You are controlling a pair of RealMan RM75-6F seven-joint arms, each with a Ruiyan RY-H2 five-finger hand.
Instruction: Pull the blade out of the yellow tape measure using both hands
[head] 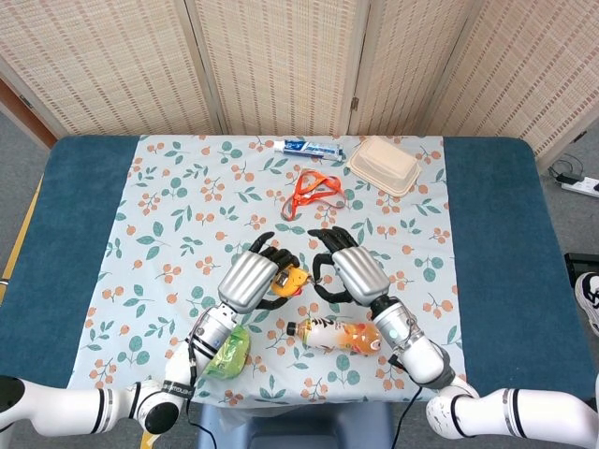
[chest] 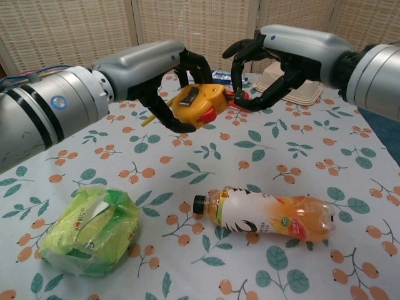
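My left hand point(chest: 164, 84) grips the yellow tape measure point(chest: 198, 104) and holds it above the tablecloth; the case has a red button and a black clip. In the head view the tape measure point(head: 292, 279) shows between the two hands, under my left hand point(head: 251, 279). My right hand point(chest: 275, 65) is right beside the case, fingers curled in toward its right end. Its fingertips point(chest: 237, 87) close in at the case's mouth. The blade's metal tip shows outside the case, pinched between the fingertips. The right hand point(head: 354, 271) is also in the head view.
A juice bottle point(chest: 265, 214) lies on its side near the front. A green plastic-wrapped bundle point(chest: 90, 230) sits at the front left. An orange lanyard point(head: 314, 192), a toothpaste tube point(head: 311, 147) and a beige lidded box point(head: 383, 165) lie further back on the floral cloth point(head: 187, 215).
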